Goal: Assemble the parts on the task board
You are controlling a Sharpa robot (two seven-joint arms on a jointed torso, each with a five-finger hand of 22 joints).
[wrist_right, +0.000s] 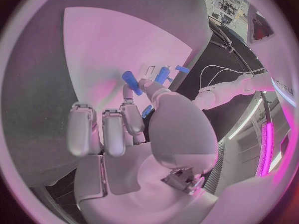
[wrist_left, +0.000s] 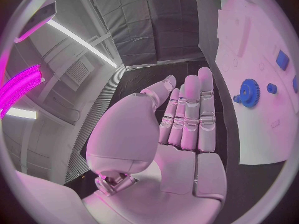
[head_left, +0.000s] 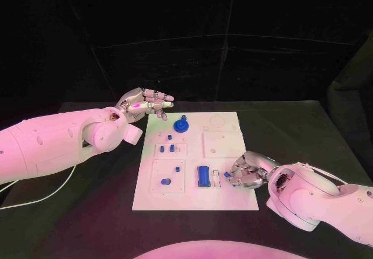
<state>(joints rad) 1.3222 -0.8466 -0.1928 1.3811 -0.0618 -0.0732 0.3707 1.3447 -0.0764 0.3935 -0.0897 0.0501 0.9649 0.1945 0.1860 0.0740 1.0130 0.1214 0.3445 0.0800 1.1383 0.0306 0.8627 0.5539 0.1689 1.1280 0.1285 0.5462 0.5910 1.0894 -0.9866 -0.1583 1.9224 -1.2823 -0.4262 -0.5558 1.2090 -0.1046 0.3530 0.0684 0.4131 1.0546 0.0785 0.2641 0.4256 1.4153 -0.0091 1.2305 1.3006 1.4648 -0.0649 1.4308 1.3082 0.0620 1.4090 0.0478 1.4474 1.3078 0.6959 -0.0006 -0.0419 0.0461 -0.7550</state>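
Right hand (head_left: 247, 171) pinches blue part (head_left: 227, 174) | left hand (head_left: 145, 104) empty, fingers apart

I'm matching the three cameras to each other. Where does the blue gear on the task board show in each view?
Head view: blue gear at the board's far end, near the left hand.
Left wrist view: blue gear beside the fingertips.
Right wrist view: cannot tell.
Shared landmark: task board.
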